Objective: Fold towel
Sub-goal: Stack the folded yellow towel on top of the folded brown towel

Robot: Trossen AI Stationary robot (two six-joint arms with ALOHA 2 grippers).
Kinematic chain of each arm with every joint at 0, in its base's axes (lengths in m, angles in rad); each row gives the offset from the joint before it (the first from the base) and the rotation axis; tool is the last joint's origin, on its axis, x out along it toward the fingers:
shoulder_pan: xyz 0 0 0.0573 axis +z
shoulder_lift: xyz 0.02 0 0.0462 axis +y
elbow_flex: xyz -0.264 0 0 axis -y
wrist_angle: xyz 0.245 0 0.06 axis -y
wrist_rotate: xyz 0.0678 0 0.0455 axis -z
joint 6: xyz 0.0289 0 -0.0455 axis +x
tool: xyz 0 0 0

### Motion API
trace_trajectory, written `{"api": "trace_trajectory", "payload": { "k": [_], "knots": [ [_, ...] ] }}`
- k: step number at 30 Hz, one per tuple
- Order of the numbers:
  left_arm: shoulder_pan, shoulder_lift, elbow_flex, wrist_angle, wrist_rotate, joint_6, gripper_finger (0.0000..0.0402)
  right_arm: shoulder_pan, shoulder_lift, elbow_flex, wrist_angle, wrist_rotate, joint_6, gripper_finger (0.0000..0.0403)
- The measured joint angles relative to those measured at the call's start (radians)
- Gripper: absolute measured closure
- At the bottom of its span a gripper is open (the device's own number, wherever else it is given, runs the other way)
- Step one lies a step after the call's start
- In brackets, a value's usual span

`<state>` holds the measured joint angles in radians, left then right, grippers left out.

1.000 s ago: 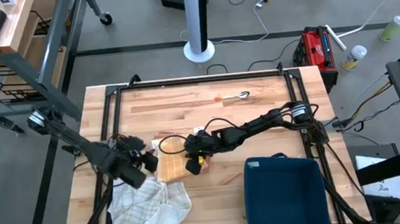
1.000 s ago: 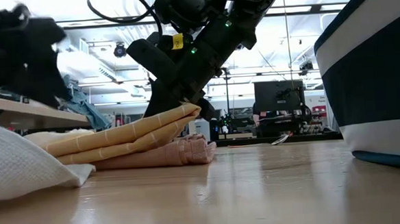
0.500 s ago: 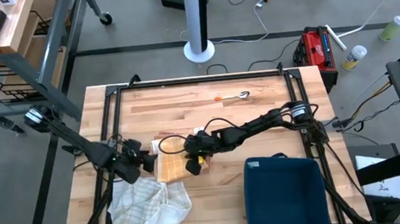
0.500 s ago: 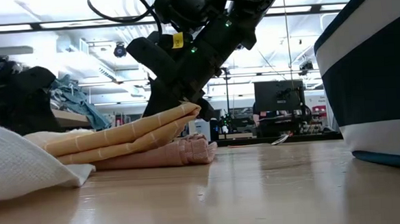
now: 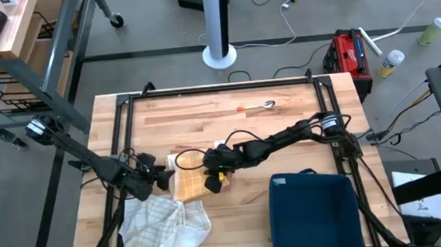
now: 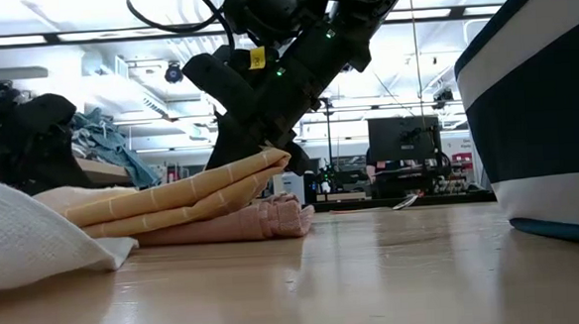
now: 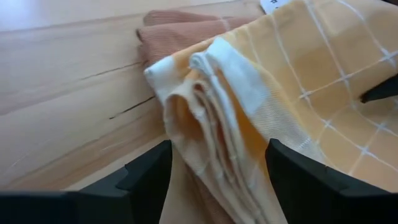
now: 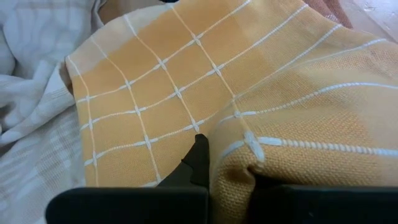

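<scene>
A yellow checked towel [image 5: 190, 182], folded into several layers, lies on a folded pink towel [image 6: 263, 221] near the table's middle. My right gripper [image 5: 212, 182] is shut on the yellow towel's right end, which is raised. My left gripper [image 7: 219, 149] is low at the towel's left end, open. Its fingers [image 7: 152, 171] stand on either side of the layered corner [image 7: 199, 93]; I cannot tell whether they touch it. A crumpled white towel [image 5: 166, 228] lies by the near edge. My right gripper pinches the yellow towel's right edge [image 8: 249, 149] between its two fingers, where the cloth bunches into a fold of several layers. The fingers slant down from the table's right side. That end [image 6: 275, 161] is lifted, while the rest slopes down onto the pink towel.
A dark blue bin [image 5: 313, 215] stands at the near right of the table. A spoon [image 5: 260, 105] lies toward the far edge. Black rails [image 5: 217, 88] frame the tabletop. The white towel [image 6: 25, 235] lies close to the yellow one's near left side.
My left gripper has come down toward the table and a little toward the yellow towel's left end, tipping and turning as it sank. It stays open. My right gripper and the towels have kept still.
</scene>
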<state>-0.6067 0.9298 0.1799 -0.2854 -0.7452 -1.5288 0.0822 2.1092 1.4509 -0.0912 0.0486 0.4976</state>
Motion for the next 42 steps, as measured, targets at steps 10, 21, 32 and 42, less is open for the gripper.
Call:
{"api": "trace_trajectory", "payload": {
  "k": [10,21,32,42],
  "knots": [
    [0.004,0.014,0.001,0.07,0.013,0.079,0.0177,0.0,0.0,0.0,0.0,0.0,0.0,0.0403],
    [0.009,0.028,0.001,0.101,0.024,0.109,0.0259,0.0,0.0,0.0,0.0,0.0,0.0,0.0403],
    [0.008,-0.002,0.0,0.111,0.005,0.176,0.0333,0.0,0.0,0.0,0.0,0.001,0.0,0.0403],
    [0.007,-0.105,-0.03,0.148,-0.023,0.251,0.0228,0.0,0.0,0.0,0.0,0.001,0.0,0.0403]
  ]
}}
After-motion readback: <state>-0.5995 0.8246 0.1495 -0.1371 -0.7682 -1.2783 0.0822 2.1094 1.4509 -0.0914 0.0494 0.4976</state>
